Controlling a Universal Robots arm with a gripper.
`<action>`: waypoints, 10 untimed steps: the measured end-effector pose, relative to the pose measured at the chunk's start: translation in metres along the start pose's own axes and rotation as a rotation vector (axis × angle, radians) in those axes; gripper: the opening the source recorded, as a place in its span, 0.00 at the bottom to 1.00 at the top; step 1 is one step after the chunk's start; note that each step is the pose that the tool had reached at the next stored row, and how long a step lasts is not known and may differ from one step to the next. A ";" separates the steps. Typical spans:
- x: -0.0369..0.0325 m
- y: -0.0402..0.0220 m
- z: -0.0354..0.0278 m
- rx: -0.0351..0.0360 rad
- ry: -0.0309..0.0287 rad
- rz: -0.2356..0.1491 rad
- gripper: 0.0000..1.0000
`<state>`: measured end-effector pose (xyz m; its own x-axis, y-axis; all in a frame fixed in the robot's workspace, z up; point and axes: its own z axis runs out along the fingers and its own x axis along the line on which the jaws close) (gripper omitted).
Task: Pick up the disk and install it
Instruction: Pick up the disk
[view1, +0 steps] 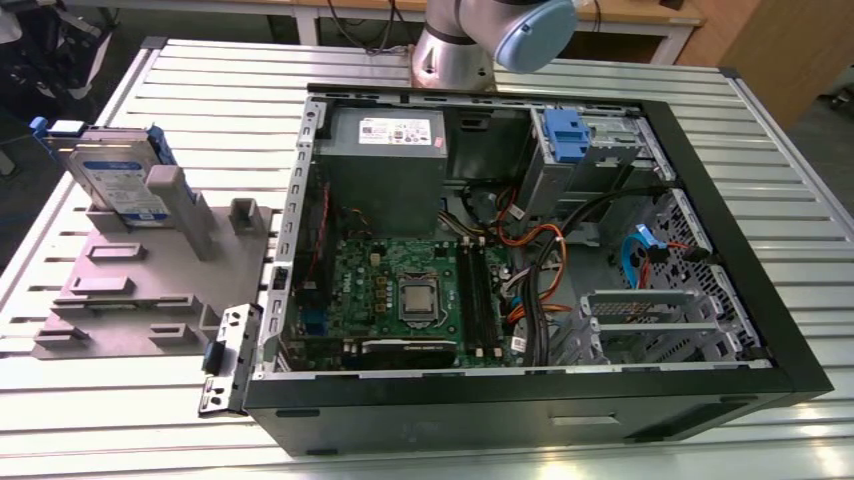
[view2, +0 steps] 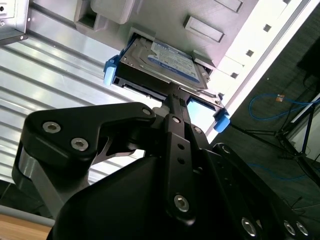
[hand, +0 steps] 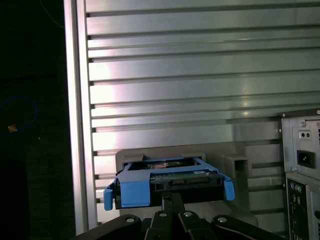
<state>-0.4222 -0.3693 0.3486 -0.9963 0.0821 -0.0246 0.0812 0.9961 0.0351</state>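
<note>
Gripper (hand: 172, 198) is shown in both wrist views with its fingers set together and nothing clamped, pointed at the near edge of the disk (hand: 167, 179). The disk is propped upright in a grey fixture (view1: 134, 285) at the exterior view's left, beside the open computer case (view1: 747, 300). Contact between tips and disk cannot be judged.

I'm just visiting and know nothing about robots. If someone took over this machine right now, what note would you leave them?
The tool: shut, holding nothing, clear of the disk and facing it.
The disk: upright in the grey holder on the table, at the exterior view's left, outside the open computer case.
Done: nothing yet.
Left: pick-up and install.
</note>
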 end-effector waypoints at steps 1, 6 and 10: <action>0.0000 0.0000 -0.0001 0.0000 0.0000 0.000 0.11; 0.0000 0.0000 -0.0009 0.0001 0.0002 0.000 0.11; -0.0001 0.0001 -0.0030 0.0002 0.0003 0.000 0.11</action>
<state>-0.4223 -0.3692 0.3515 -0.9963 0.0821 -0.0244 0.0813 0.9961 0.0349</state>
